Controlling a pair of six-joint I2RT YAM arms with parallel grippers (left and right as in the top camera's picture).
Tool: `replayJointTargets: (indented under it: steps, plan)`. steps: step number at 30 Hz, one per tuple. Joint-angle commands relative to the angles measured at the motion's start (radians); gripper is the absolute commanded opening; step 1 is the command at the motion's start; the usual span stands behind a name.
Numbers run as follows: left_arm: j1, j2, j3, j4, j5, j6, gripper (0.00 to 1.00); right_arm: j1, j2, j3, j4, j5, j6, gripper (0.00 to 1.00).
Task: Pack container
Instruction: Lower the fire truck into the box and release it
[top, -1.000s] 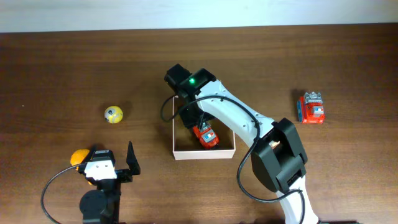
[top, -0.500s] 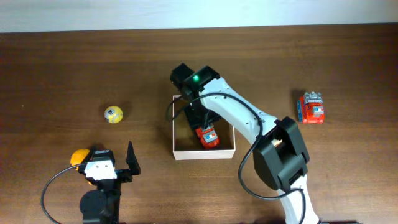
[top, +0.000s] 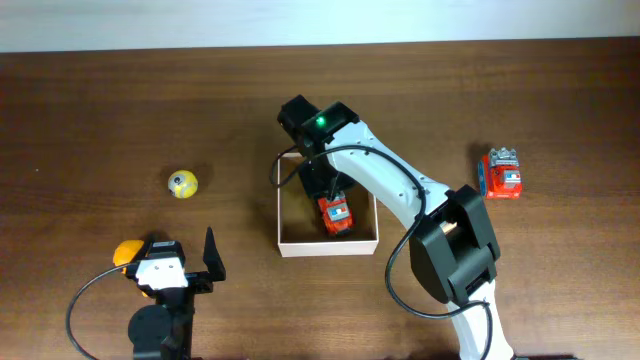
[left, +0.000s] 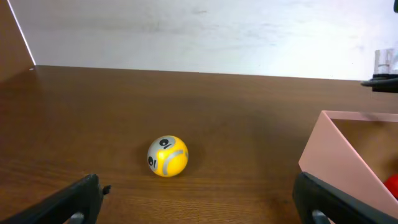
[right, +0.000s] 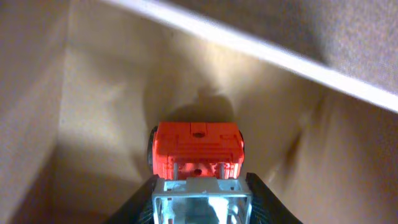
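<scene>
The container (top: 327, 247), a shallow white-walled box with a tan inside, sits mid-table. My right gripper (top: 331, 203) reaches down into it and is shut on a red toy truck (top: 336, 215). In the right wrist view the fingers (right: 200, 205) clamp the truck's silver end, and its red body (right: 196, 146) sits low over the tan floor (right: 93, 124). My left gripper (top: 172, 245) rests at the front left, open and empty. In the left wrist view (left: 199, 199) it faces a yellow ball (left: 166, 156), with the container's wall (left: 339, 163) at the right.
The yellow ball (top: 182, 184) lies left of the container. An orange ball (top: 127, 251) sits beside the left gripper. A second red and silver toy (top: 501, 174) lies at the far right. The table's back edge meets a white wall.
My right arm has shifted a little to the right, carrying the red truck with it inside the container. The left arm has not moved.
</scene>
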Motion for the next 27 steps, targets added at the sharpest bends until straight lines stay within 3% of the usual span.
replayJointTargets:
  steps: [1,27]
  plan:
    - [-0.003,-0.005,-0.008,0.004,0.011,0.019,0.99,-0.003,-0.002,-0.008,0.032,0.005,0.001,0.36]
    - [-0.003,-0.005,-0.008,0.004,0.011,0.019,0.99,-0.003,-0.002,-0.008,0.246,-0.132,0.257,0.37]
